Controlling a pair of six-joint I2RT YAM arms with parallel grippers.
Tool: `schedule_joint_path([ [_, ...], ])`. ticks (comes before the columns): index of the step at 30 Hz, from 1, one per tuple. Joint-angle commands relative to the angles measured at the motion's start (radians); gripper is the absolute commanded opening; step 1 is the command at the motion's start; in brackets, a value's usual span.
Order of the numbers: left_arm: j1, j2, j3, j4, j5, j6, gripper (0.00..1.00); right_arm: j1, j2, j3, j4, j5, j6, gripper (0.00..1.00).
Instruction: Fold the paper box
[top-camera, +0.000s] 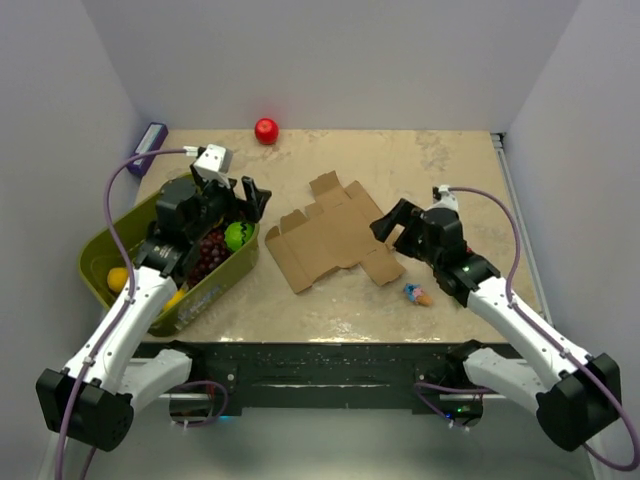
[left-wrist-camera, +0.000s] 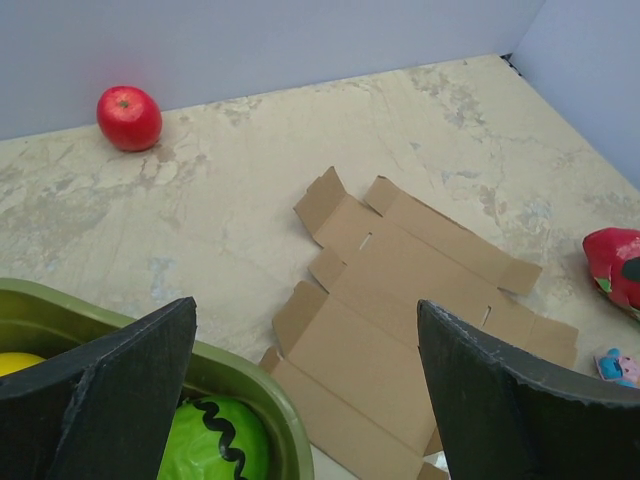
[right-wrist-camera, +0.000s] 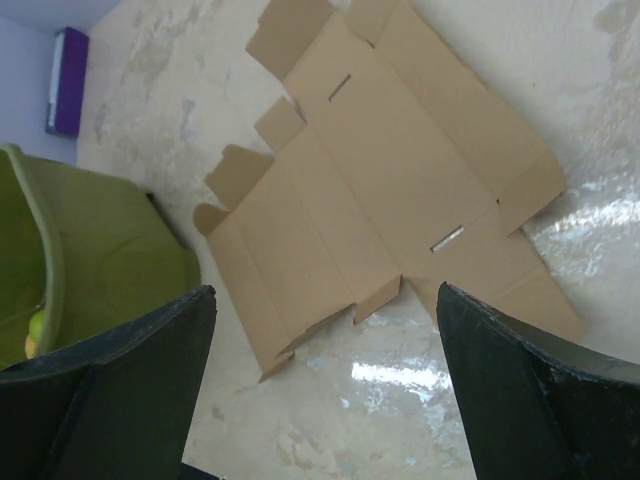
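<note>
The table (top-camera: 440, 170) is carrying everything. A green basket (top-camera: 100, 255) of fruit is sitting at its nine o'clock edge. The paper box (top-camera: 335, 240) (a flat, unfolded brown sheet) is lying at the centre, just beside the basket. The left gripper (left-wrist-camera: 305, 330) is hovering over the basket's rim, jaws wide apart and empty. The right gripper (right-wrist-camera: 325, 295) is hanging at the sheet's three o'clock, likewise spread and empty. A red apple (top-camera: 266, 130) is resting at eleven o'clock, and a small toy (top-camera: 418, 293) is lying at the sheet's four o'clock.
</note>
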Motion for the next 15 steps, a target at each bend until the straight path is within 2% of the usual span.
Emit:
schedule_joint_path([
  [1, -0.016, 0.009, -0.008, 0.045, 0.028, 0.025, 0.95, 0.05, 0.03, -0.051, 0.032, 0.075, 0.119, 0.94],
  [6, -0.056, 0.041, -0.007, 0.039, 0.025, 0.037, 0.93, 0.119, 0.01, -0.149, 0.035, 0.072, 0.222, 0.92],
  [15, -0.14, 0.077, 0.0, 0.015, -0.015, 0.069, 0.92, 0.157, -0.062, -0.24, -0.066, 0.058, 0.335, 0.92],
])
